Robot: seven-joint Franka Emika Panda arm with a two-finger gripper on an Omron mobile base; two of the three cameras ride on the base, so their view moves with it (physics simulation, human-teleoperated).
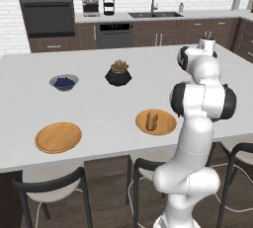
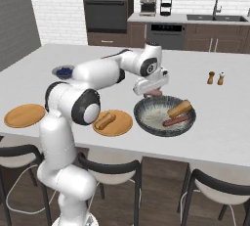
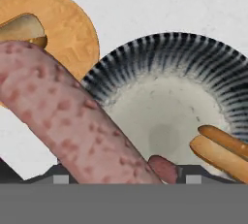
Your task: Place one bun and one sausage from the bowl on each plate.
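One sausage [image 3: 63,116] sits close under my hand camera, a long mottled pink cylinder running diagonally across the hand view between my finger tips, and in the right base view a reddish end of it pokes out below my gripper [image 2: 152,91]. I judge I am gripping that sausage, jaws closed around its girth, with its long axis crossways to my fingers.

My gripper hangs above the near-left rim of the dark speckled bowl [image 2: 146,120]. In that bowl lie one bun [image 2: 179,108] and a second sausage [image 2: 176,120], side by side toward its right.

What my coming move turns on is this: the nearer wooden plate [image 2: 122,124] lies just beside the bowl, on its left, and already carries a bun [image 2: 104,121] lying slantwise toward its left half. So the carry is short and leftward, and the free strip of that plate is the half nearest the bowl. I would want my sausage to come down alongside that bun, not across it.

A second plate [image 2: 24,115] sits well apart, farther left along the white counter [image 2: 215,127], with nothing on it.
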